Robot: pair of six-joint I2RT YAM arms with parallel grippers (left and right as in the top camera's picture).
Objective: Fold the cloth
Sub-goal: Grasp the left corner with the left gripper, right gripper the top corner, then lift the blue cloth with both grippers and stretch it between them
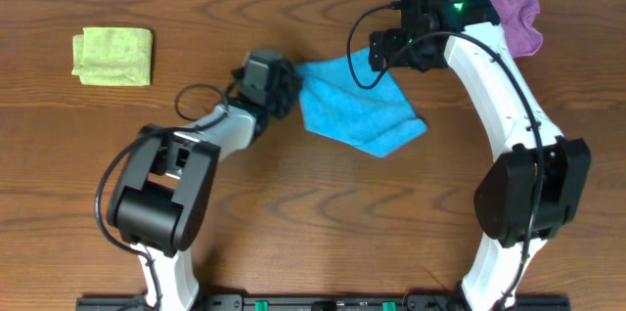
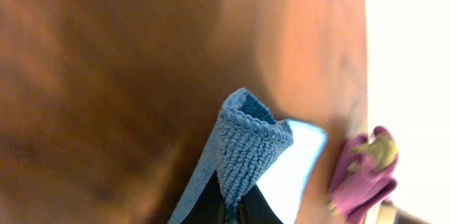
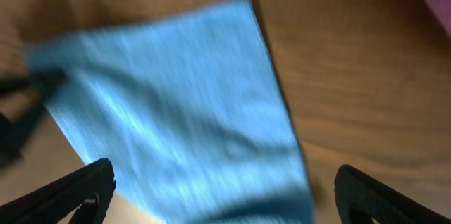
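- Overhead view: blue cloth (image 1: 357, 108), spread flat near the centre of the table (image 1: 293, 213), slightly toward 1 o'clock.
- Left gripper (image 1: 287, 86): at the 9 o'clock corner of the blue cloth, fingers pressed together, pinching a raised fold of the fabric; same pinch seen close in left wrist view.
- Right gripper (image 1: 378, 54): at the 12 o'clock edge of the blue cloth, fingers spread wide over the fabric, gripping nothing.
- Purple cloth (image 1: 515, 16): bunched, at 2 o'clock on the table.
- Light green cloth (image 1: 112, 56): folded, at 10 o'clock, well apart from the blue cloth.

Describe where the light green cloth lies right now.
Overhead view: the light green cloth lies on the table at its far left side, well apart from the blue cloth at centre.
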